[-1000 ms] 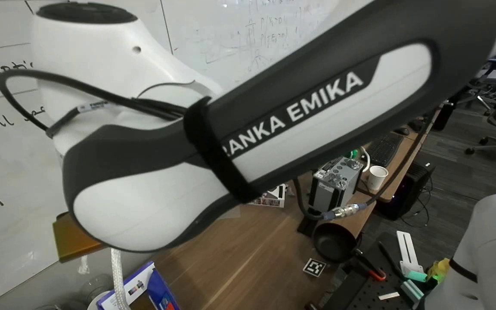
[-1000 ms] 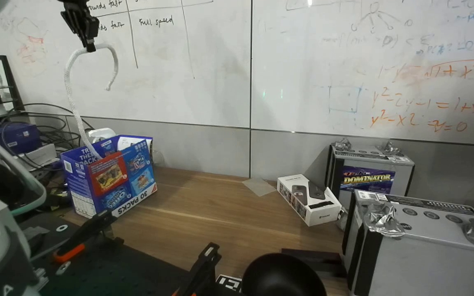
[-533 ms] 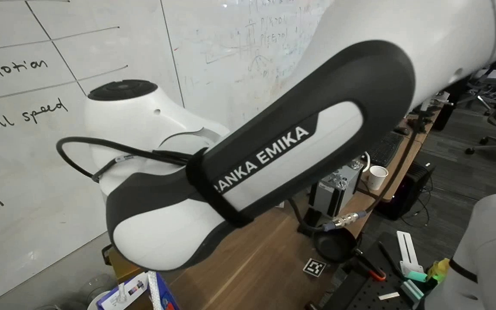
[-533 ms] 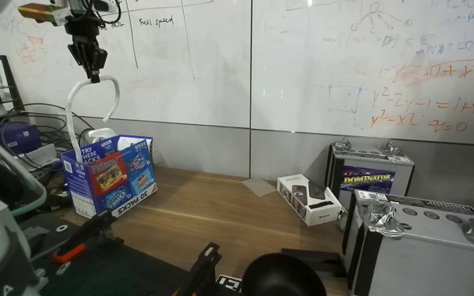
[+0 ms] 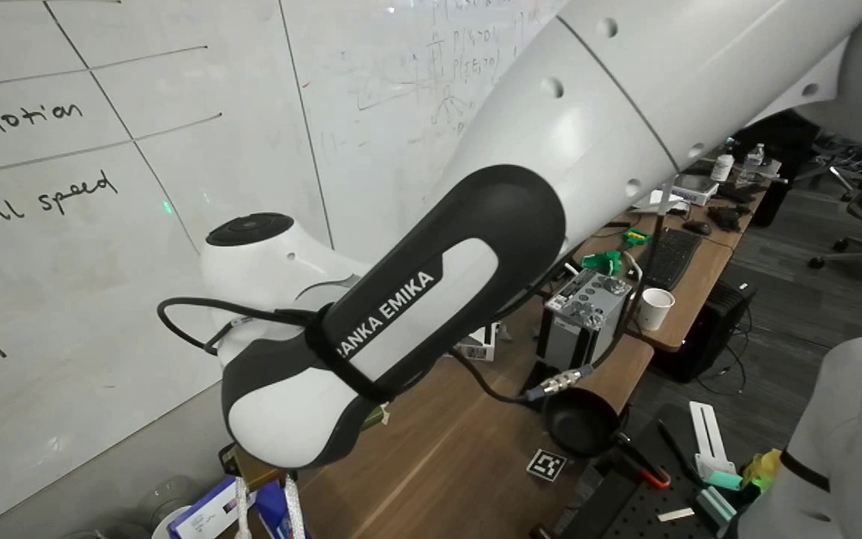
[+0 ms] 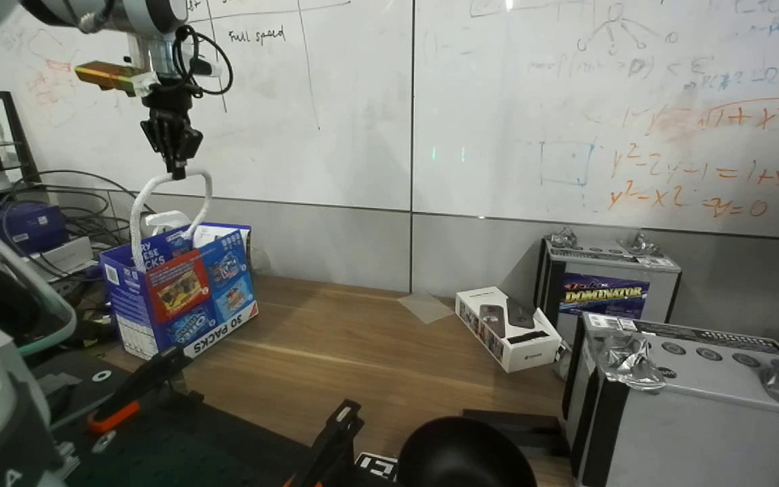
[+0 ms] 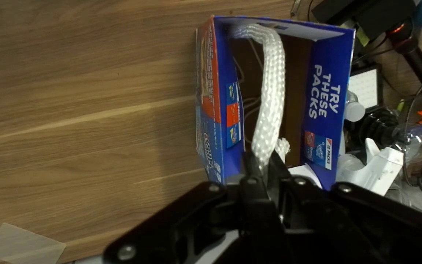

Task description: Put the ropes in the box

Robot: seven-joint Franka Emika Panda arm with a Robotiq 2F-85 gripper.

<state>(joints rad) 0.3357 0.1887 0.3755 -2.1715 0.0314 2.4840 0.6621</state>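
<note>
A white braided rope (image 6: 136, 223) is pinched near its middle by my gripper (image 6: 178, 170), with both ends hanging down in an arch. The blue and red cardboard box (image 6: 201, 297) stands open-topped on the table below. In the wrist view, the rope (image 7: 274, 79) runs from my gripper's fingers (image 7: 262, 165) down into the box (image 7: 207, 95). Its frayed end shows over the opening beside the fingers. Thin pale lines show inside the box, unclear what. In an exterior view, the arm hides my gripper; two rope strands (image 5: 293, 509) hang at the box (image 5: 210, 513).
A whiteboard wall (image 6: 335, 135) stands behind the box. Cables and a white plastic item (image 7: 377, 168) lie beside the box. A white phone box (image 6: 508, 328), grey cases (image 6: 700, 419), a black pan (image 6: 465, 453) and black clamps (image 6: 143, 385) are also on the table (image 6: 335, 338).
My gripper has come down and, in an exterior view, shifted right, with the rope in it. The rope's free end has dropped from high above the box to its opening. The box has not moved.
</note>
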